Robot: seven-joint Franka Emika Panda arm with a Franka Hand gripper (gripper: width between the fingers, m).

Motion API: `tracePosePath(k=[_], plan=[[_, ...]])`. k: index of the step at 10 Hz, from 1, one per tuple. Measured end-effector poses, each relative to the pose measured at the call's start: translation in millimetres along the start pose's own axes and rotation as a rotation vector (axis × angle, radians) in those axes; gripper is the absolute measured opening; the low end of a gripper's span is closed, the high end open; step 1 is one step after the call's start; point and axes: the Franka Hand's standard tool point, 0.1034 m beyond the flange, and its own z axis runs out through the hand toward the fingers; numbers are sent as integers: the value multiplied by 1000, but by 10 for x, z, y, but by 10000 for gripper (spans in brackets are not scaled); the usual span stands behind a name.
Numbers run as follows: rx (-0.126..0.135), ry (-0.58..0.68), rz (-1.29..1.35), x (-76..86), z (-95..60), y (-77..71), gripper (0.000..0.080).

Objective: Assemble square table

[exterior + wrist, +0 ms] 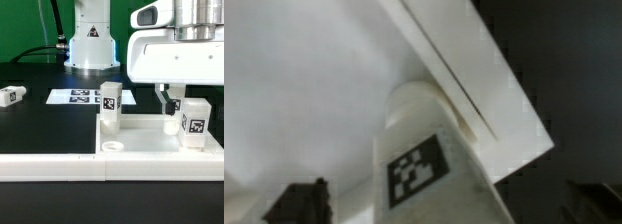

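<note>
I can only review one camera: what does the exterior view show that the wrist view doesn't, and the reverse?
Exterior only: a loose leg lying apart, the marker board and two more standing legs. Wrist only: nothing new, just a close-up of one leg's tag. Both: the square top and the standing leg by the open gripper.

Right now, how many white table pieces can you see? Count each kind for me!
Square top: 1
Upright legs: 3
Lying leg, off on the black table: 1
Total: 5 pieces
</note>
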Motion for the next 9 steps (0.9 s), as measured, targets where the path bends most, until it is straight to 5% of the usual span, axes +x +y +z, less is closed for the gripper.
tracePosePath(k=[2,4,5,6,7,9], plan=[[-24,6,-340,99,-32,69,649],[-24,6,-290,95,-29,68,620],[-24,6,-286,97,-30,69,431],[-23,6,-237,94,-29,66,431],[-22,6,-159,93,-28,66,288],[-22,7,-55,92,-26,66,288]])
